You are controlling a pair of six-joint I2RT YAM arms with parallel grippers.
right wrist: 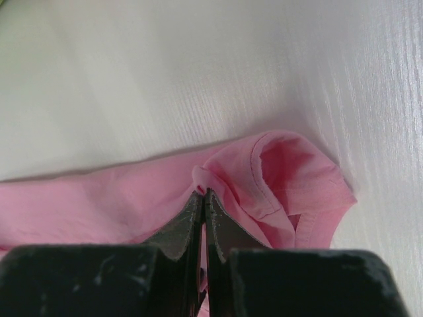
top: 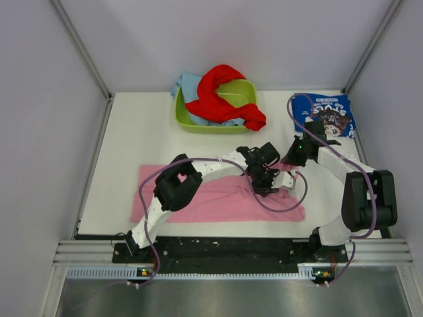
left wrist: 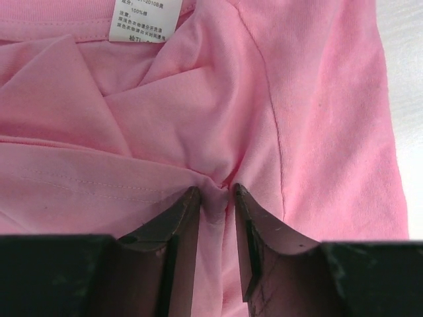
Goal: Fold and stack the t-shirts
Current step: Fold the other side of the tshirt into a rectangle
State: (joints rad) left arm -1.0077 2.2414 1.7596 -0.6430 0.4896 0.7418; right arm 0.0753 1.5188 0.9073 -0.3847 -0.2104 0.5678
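Spread across the near half of the table [top: 132, 145]: a plain pink t-shirt [top: 211, 201], long side running left to right, flat at the left and bunched toward the right end. Up close, soft matte knit [left wrist: 317, 99] with a stitched seam and creases drawn in toward one pucker. Around that raised pucker, the left end effector [left wrist: 213, 191] [top: 266, 179], still part open, with cloth between the fingers. Gripped just to the right, beside a rolled hem [right wrist: 99, 191], by the right end effector [right wrist: 203, 193] [top: 289, 160], fingers pressed together on a thin fold. Near edge of the pink cloth close to the table's front edge. Bare white surface to the left, to the right, and behind as far as the lime green tub [top: 182, 115]. Walls close on both sides. Draped over the tub's rim, a red t-shirt [top: 221, 99] on top of a light blue t-shirt [top: 188, 84]. Folded flat in the far right corner, a navy blue t-shirt [top: 327, 115] with white lettering too small to read. At the pink collar, a white care label [left wrist: 145, 18] showing "100%" among small printed characters, otherwise illegible.
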